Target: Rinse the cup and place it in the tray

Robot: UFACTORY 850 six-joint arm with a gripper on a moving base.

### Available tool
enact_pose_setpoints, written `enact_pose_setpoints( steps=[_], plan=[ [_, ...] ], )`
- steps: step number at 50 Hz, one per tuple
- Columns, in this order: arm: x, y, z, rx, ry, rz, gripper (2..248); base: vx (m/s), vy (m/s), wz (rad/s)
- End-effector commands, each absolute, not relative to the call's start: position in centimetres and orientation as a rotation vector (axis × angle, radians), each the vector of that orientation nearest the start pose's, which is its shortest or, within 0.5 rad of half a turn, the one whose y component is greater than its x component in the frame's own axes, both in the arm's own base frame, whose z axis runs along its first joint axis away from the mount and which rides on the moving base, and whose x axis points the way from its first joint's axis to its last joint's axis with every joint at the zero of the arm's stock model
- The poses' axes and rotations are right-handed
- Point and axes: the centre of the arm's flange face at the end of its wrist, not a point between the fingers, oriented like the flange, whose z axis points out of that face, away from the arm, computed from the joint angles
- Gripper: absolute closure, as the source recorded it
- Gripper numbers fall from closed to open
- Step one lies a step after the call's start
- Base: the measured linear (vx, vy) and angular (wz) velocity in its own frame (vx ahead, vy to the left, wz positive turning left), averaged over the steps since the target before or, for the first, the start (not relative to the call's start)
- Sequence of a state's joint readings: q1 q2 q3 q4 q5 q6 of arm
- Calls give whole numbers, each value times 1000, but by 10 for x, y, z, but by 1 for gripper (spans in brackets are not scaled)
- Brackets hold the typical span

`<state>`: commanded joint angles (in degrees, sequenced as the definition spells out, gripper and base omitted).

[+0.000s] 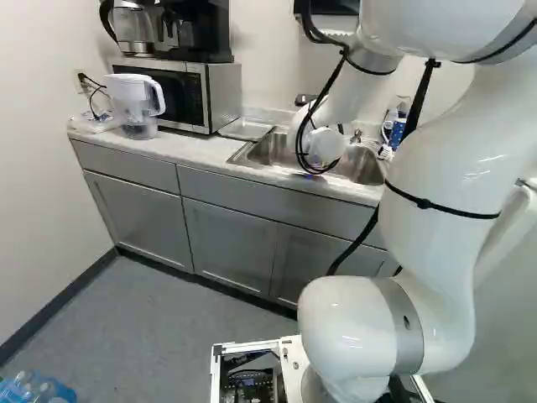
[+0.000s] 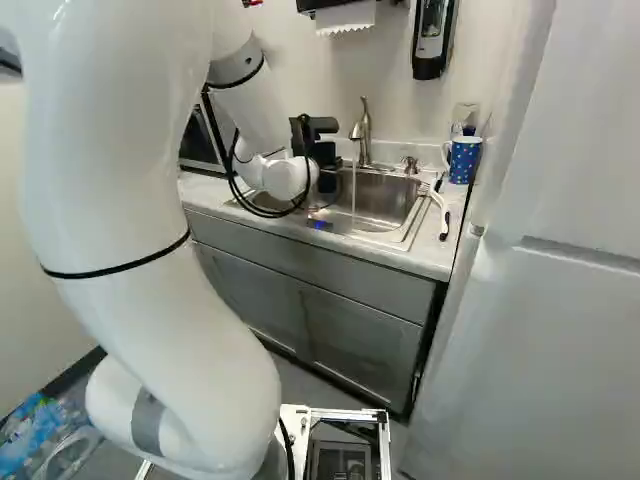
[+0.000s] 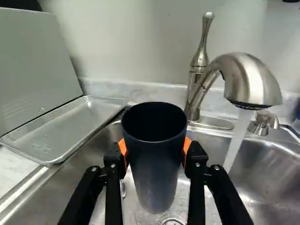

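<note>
In the right base view the dark gripper (image 2: 325, 155) hangs over the sink (image 2: 385, 200), left of the running faucet (image 2: 364, 130). Seen from the wrist, the gripper (image 3: 155, 152) is shut on a dark blue cup (image 3: 154, 164), its orange pads against the cup's two sides. The cup stands upright with its open rim up, above the sink basin near the drain. Water (image 3: 238, 138) falls from the faucet beside the cup, not into it. The metal tray (image 3: 70, 126) lies on the counter beyond the sink's edge, on the side away from the faucet; its visible floor is bare.
A microwave (image 1: 220, 96), a white pitcher (image 1: 134, 105) and a coffee maker (image 1: 189, 29) stand left of the tray. Right of the sink are a blue dotted mug (image 2: 464, 160) and a white-handled brush (image 2: 440, 205). A soap dispenser (image 2: 432, 40) hangs on the wall.
</note>
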<state>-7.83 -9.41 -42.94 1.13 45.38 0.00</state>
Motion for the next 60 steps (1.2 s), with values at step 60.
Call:
enact_pose_setpoints(
  steps=[60],
  plan=[
    [483, -127, 450, -2557, 360, -2060, 125, 0, 0, 0]
  ],
)
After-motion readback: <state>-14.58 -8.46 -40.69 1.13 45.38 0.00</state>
